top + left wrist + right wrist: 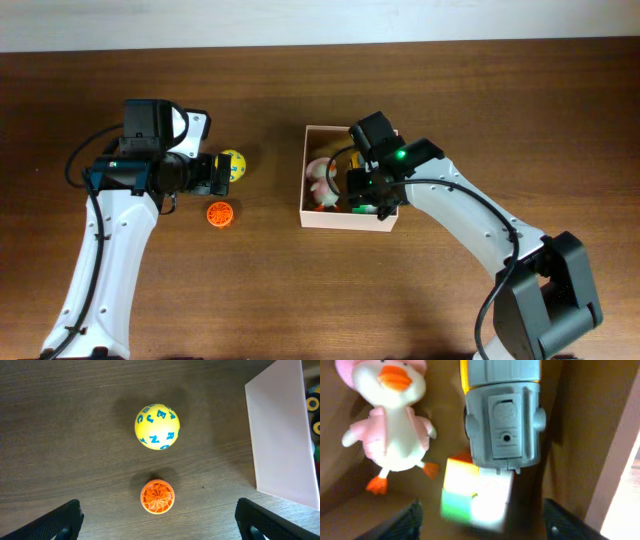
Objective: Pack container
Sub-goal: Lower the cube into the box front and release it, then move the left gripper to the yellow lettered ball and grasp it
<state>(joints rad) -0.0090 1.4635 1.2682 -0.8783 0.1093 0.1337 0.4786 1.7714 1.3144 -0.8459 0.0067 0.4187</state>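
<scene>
The container (345,222) is a square white-walled box with a tan inside, right of centre in the overhead view. My right gripper (365,195) hangs inside it, open (482,525). Below it lie a pink-and-white duck toy (390,415), a grey toy vehicle (502,410) and a blurred multicoloured cube (475,495), which sits between the fingers but is not gripped. My left gripper (222,172) is open (160,525) over the table, left of the box. A yellow ball with blue letters (157,426) and an orange round toy (157,496) lie on the wood ahead of it.
The box's white outer wall (277,435) stands at the right of the left wrist view. The box's brown inner wall (580,435) is close on the right of the right gripper. The ball (234,163) and orange toy (220,214) lie left of the box on the wooden table (300,300).
</scene>
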